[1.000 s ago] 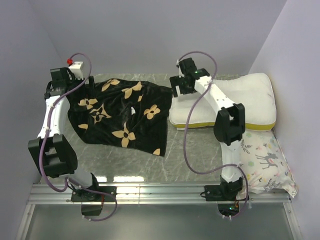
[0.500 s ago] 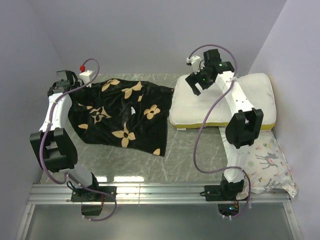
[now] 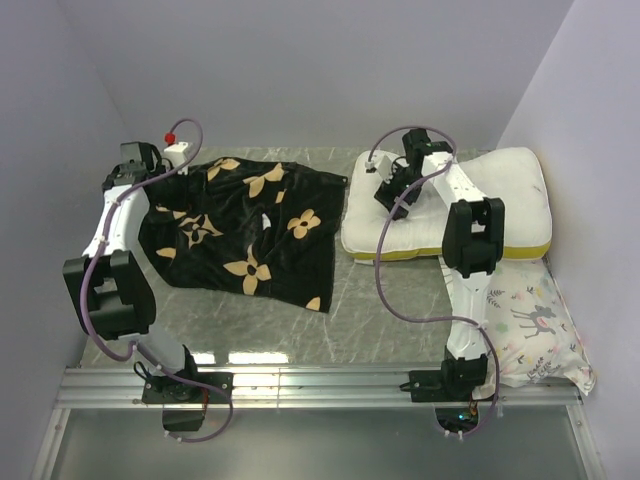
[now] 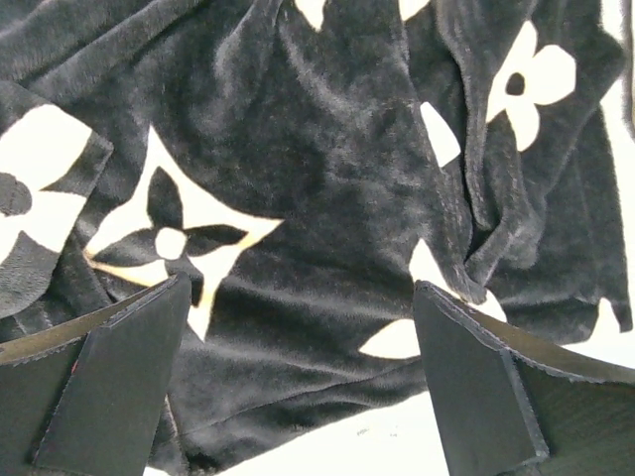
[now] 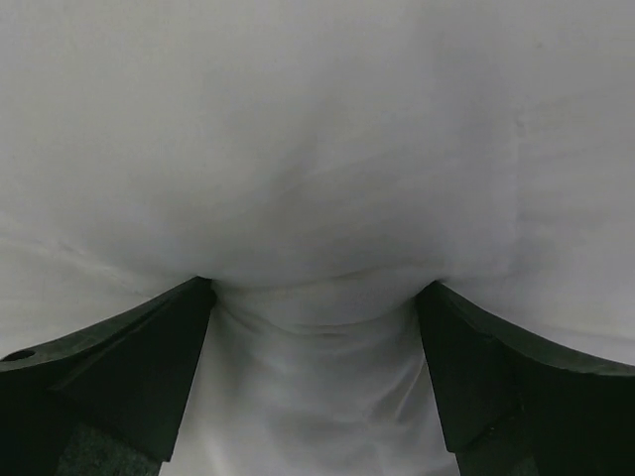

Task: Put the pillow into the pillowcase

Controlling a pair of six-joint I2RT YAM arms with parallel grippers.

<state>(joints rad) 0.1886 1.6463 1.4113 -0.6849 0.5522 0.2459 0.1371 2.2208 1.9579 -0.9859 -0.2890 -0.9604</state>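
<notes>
pressing pillow (image 5: 317, 129), right pincer (image 5: 313, 288) spread wide; left pincer (image 4: 300, 286) gaping over pillowcase (image 4: 327, 169), empty.

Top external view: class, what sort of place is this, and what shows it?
Likely a robot lab workcell: two arms bolted to a metal rail, plain walls around the table, pillow and pillowcase as props.

Left pincer (image 4: 298, 297) high and right pincer (image 5: 316, 297) low, jaws spread wide.

Bare bench (image 3: 280, 335) strip lower centre open; pillowcase (image 3: 240, 225) fills left, pillow (image 3: 515, 185) upper right, deer-print pillow (image 3: 535, 325) lower right.
</notes>
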